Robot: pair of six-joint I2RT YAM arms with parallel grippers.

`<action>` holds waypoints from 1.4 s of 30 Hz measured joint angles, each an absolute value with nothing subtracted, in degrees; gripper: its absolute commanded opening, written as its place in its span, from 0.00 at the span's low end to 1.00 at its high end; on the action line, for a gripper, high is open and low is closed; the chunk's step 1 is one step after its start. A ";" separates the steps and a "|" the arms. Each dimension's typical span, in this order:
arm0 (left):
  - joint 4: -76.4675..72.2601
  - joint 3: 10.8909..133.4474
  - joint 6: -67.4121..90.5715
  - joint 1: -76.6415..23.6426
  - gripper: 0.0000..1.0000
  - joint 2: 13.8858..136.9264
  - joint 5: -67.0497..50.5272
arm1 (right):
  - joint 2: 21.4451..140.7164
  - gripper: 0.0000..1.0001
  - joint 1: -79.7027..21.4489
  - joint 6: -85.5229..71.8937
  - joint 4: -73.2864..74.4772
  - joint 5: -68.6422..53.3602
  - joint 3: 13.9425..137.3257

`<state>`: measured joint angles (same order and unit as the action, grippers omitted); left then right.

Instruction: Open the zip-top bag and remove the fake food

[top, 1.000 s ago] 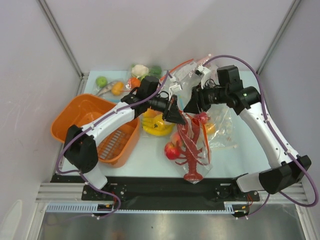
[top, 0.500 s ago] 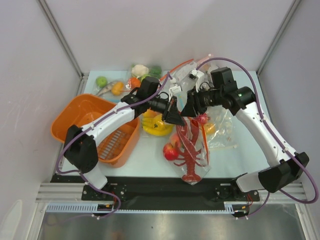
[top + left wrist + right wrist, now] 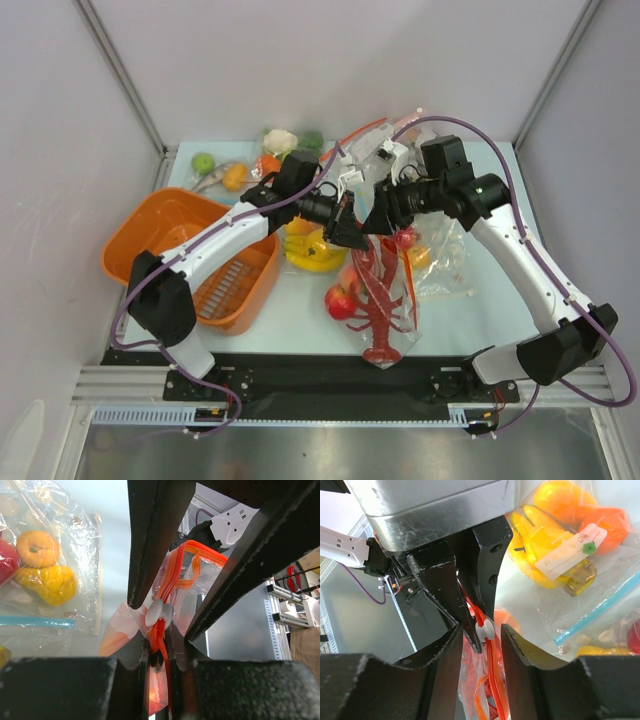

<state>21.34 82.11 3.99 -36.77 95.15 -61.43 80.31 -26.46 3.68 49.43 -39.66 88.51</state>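
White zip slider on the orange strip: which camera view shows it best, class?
Left wrist: the slider sits whole on the strip. Right wrist shows it crowded between fingers; top external does not show it.

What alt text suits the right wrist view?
The right gripper, jaws open, flanks the white slider on the orange-red zip strip of the clear plastic bag; the left gripper pinches that strip above. A bagged yellow banana bunch lies right.

We see the zip-top bag (image 3: 440,262) as crinkly clear plastic with a smooth orange-red zip strip (image 3: 174,577); the lobster (image 3: 384,300) is glossy plastic; the right fingers (image 3: 440,670) look matt, grainy black.
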 measured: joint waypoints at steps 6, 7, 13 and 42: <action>21.89 82.19 3.95 -36.80 0.00 95.13 -61.45 | 80.31 0.36 -26.41 3.46 49.08 -39.83 88.51; 22.00 82.19 3.90 -36.84 0.00 95.11 -61.43 | 80.31 0.36 -26.39 3.40 48.90 -39.94 88.51; 22.96 82.21 3.11 -36.97 0.00 94.59 -61.21 | 80.31 0.36 -25.50 3.05 48.23 -40.53 88.38; 24.82 83.40 1.45 -37.01 0.01 94.45 -61.30 | 80.23 0.18 -24.91 4.12 48.12 -43.53 87.74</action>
